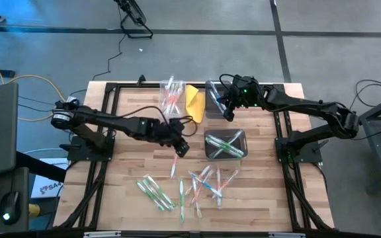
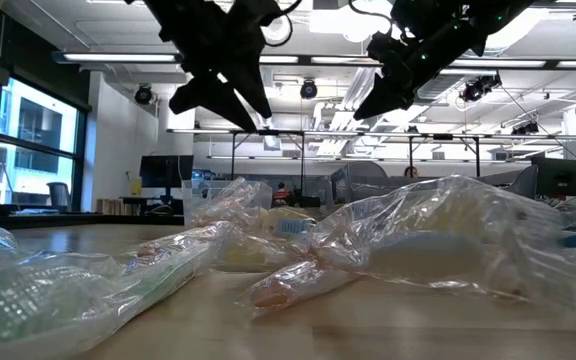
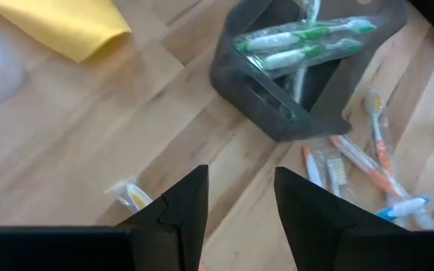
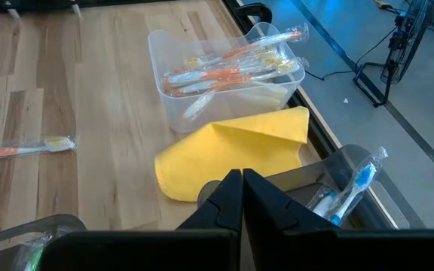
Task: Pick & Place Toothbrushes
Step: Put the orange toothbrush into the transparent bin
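The sorting is looking partly done. Orange toothbrushes are sitting in the clear bin (image 4: 224,71), green ones in the dark bin (image 3: 292,71), and blue ones in the grey bin (image 4: 349,184) just past the right gripper (image 4: 241,197), whose fingers are pressed together on nothing. The left gripper (image 3: 239,207) is hovering with fingers spread and empty, an orange wrapped toothbrush (image 1: 174,166) lying just under it. Plenty of loose toothbrushes (image 1: 190,188) are waiting beyond it, toward the table's near edge.
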Motion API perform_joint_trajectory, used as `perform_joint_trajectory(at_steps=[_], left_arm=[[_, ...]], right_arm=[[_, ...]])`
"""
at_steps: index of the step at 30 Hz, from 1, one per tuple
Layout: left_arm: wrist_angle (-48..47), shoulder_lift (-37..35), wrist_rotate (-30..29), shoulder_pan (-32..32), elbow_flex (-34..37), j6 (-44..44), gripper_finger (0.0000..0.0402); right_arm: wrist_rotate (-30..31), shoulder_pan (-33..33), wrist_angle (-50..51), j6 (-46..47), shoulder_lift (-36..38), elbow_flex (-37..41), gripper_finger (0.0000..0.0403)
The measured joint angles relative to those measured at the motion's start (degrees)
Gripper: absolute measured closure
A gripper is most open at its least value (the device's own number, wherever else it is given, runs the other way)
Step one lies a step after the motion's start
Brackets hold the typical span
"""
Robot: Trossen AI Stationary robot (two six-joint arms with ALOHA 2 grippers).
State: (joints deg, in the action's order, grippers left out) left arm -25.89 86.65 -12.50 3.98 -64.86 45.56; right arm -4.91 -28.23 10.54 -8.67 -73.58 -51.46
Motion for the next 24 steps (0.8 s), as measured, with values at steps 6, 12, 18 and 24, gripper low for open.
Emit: perform_joint_trajectory(at_steps=[6,12,18,24], left_arm=[[0.0,0.0,-1.9,2.7,0.0,4.2,0.0252],[0.2,0.4,-2.8,4.5,0.0,6.1,0.0252],[0.8,1.4,-3.2,5.2,0.0,8.2,0.0252],[0.1,2.7,-3.2,5.2,0.1,10.4,0.0252]], right_arm=[[0.0,0.0,0.0,0.0,0.0,0.0,0.0398],[0.0,0.0,0.0,0.0,0.0,0.0,0.0398],[0.0,0.0,0.0,0.0,0.0,0.0,0.0398],[0.0,0.0,0.0,0.0,0.0,0.0,0.0398]])
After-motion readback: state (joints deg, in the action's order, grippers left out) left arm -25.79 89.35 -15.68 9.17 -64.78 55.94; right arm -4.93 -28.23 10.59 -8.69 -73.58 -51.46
